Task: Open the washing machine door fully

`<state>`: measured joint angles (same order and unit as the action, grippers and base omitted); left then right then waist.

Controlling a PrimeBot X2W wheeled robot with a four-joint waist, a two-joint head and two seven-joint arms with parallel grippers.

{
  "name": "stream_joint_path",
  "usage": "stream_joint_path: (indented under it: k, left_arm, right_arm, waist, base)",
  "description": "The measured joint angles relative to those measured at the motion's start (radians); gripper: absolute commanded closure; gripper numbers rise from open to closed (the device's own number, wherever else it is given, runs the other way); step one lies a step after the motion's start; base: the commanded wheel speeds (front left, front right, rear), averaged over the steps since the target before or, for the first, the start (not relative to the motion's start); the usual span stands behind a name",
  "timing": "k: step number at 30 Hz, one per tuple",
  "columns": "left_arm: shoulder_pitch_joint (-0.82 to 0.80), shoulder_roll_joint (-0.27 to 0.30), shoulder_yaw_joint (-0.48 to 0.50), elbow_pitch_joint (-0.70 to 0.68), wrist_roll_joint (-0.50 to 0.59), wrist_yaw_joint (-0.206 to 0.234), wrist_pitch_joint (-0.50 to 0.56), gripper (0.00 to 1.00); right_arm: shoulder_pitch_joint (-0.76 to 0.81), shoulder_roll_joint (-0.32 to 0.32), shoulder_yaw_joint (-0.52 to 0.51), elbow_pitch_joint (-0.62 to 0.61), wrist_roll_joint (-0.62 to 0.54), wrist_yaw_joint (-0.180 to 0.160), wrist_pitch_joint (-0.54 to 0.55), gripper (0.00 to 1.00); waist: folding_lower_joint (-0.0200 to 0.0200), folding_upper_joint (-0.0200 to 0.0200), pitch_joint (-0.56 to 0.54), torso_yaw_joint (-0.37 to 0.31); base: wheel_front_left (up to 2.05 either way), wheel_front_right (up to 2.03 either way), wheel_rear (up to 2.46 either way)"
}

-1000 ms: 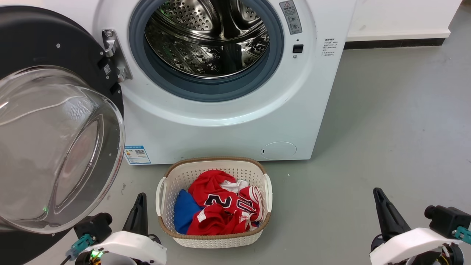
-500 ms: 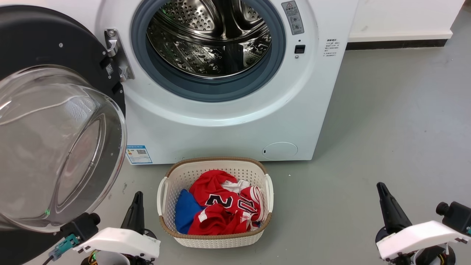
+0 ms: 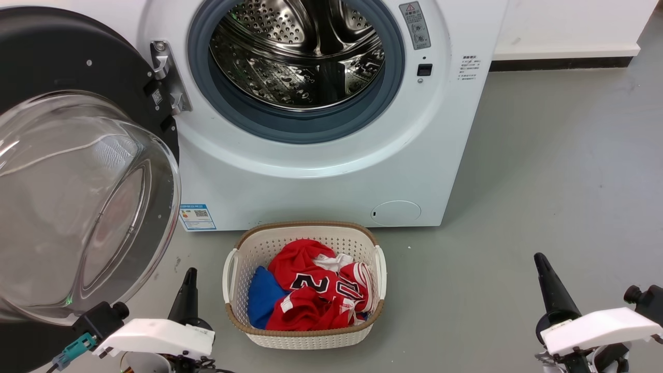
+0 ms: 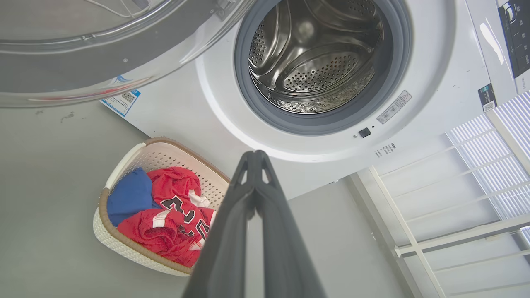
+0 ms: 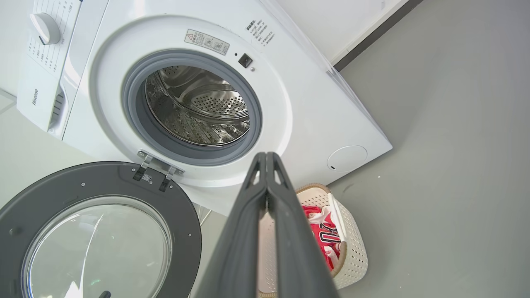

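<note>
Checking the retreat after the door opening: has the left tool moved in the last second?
Yes. In the head view the left tool has drifted left, away from the laundry basket; the gap between them is wider.

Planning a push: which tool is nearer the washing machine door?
Left. The left tool is beside the washing machine door, near its lower edge; the right tool is far off, beyond the laundry basket.
</note>
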<state>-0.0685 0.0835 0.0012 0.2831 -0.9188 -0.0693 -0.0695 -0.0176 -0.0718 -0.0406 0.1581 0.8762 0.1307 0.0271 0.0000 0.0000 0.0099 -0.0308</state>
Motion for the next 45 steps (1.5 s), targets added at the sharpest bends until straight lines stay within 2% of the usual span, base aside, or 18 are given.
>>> stream_joint_path:
  k: [24, 45]
  left_arm:
    - [-0.016, -0.014, 0.044, -0.016, -0.277, -0.022, 0.074, 1.0]
    - [-0.022, -0.023, 0.074, -0.024, -0.457, -0.038, 0.121, 1.0]
  right_arm:
    - [-0.032, 0.007, -0.028, 0.035, 0.292, 0.0, 0.033, 1.0]
    - [-0.057, 0.012, -0.047, 0.057, 0.485, 0.0, 0.054, 1.0]
  waist:
    - [0.0, 0.0, -0.002, 0.01]
    - [0.0, 0.0, -0.004, 0.018]
  base:
    - [0.0, 0.0, 0.0]
    - [0.0, 0.0, 0.0]
